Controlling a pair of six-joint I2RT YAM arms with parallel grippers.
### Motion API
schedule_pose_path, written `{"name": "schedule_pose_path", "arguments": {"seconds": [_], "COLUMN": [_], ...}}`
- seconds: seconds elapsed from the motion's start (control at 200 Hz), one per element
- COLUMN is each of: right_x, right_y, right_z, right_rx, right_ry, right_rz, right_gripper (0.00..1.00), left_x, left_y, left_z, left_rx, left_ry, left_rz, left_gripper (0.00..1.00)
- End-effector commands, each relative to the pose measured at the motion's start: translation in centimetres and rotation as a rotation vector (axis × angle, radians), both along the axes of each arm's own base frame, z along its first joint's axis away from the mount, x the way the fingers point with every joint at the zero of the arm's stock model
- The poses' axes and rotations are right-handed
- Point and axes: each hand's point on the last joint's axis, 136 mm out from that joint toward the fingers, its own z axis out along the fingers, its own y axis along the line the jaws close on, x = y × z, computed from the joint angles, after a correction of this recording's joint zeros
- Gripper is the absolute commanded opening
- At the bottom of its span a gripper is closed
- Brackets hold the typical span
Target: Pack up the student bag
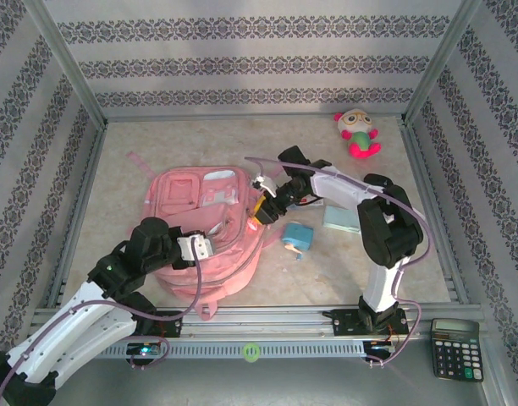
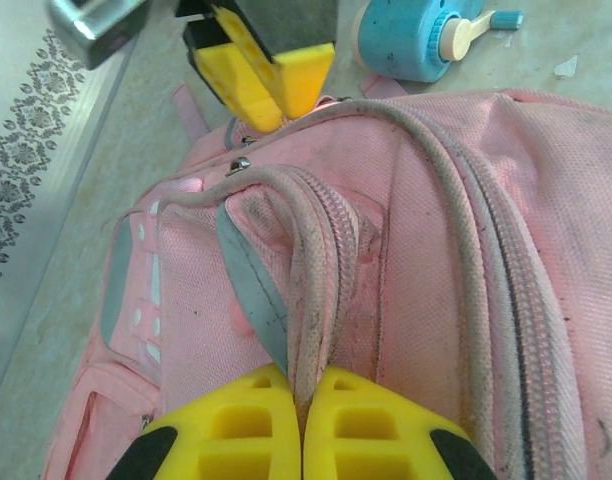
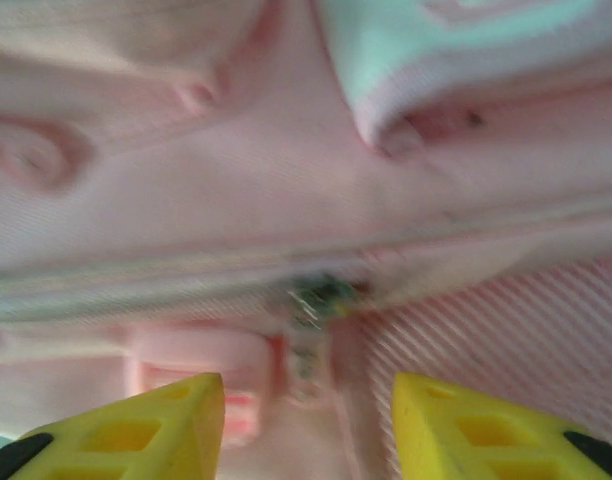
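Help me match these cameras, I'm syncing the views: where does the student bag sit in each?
Top external: student bag lies centre-left, between the arms.
Left wrist: it covers most of the frame, its corded edge pinched in the left gripper's jaws.
Right wrist: blurred pink fabric across the frame.
Shared landmark: the right gripper, yellow jaws open at the bag's zip.

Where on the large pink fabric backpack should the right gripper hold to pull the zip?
Probably the small metal zip slider on the pink fabric backpack: it stands proud of the flat zip line. Come from above, where the open right gripper is aimed at it.
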Motion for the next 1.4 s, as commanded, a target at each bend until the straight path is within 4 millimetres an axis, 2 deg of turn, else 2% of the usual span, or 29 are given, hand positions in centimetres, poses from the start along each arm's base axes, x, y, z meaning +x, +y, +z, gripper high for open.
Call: {"name": "schedule_pose_path", "arguments": {"seconds": [0.0,0.17,0.405,0.54,0.7,0.809,0.894,0.949,1.004,1.039,1.074,1.214,1.274,1.394], "right_x": [2.6,1.3,2.3,0.5,-1.2,-1.4,-0.8,-0.2,0.3,0.3,-0.3,-2.8,-3.2,-5.4], "right_y": [0.0,0.7,1.7,3.0,3.7,4.2,4.4,4.4,4.4,4.4,4.5,4.3,4.0,3.5], "right_z": [0.3,-0.6,0.4,1.6,1.9,2.4,2.5,2.2,2.0,2.1,2.4,3.3,3.1,3.0], "right_rx": [0.017,-0.002,0.075,0.174,0.226,0.262,0.258,0.237,0.22,0.229,0.255,0.317,0.306,0.3], "right_ry": [-0.141,-0.24,-0.313,-0.293,-0.262,-0.247,-0.249,-0.25,-0.258,-0.254,-0.24,-0.192,-0.194,-0.167], "right_rz": [-0.098,-0.029,-0.063,0.024,0.096,0.118,0.104,0.074,0.05,0.052,0.076,0.163,0.166,0.237], "right_gripper": [0.48,0.51,0.51,0.52,0.54,0.43,0.3,0.28,0.31,0.41,0.46,0.48,0.48,0.43], "left_x": [0.8,0.5,0.4,0.3,0.3,0.3,0.4,0.4,0.3,0.3,0.3,0.8,0.9,1.3], "left_y": [-0.4,-0.3,-0.6,-0.7,-0.8,-0.9,-0.9,-0.9,-1.0,-1.0,-1.0,-0.5,-0.4,0.1], "left_z": [4.4,4.3,4.6,4.6,4.7,4.6,4.6,4.6,4.7,4.7,4.7,4.1,4.1,3.8], "left_rx": [-0.122,-0.119,-0.129,-0.132,-0.142,-0.143,-0.143,-0.144,-0.147,-0.148,-0.149,-0.121,-0.115,-0.083], "left_ry": [-0.154,-0.154,-0.156,-0.155,-0.152,-0.15,-0.15,-0.152,-0.152,-0.152,-0.152,-0.154,-0.158,-0.173], "left_rz": [0.009,0.0,-0.017,-0.019,-0.024,-0.03,-0.027,-0.027,-0.031,-0.034,-0.034,0.004,0.01,0.035], "left_gripper": [0.0,0.0,0.0,0.0,0.0,0.0,0.0,0.0,0.0,0.0,0.0,0.0,0.0,0.0]}}
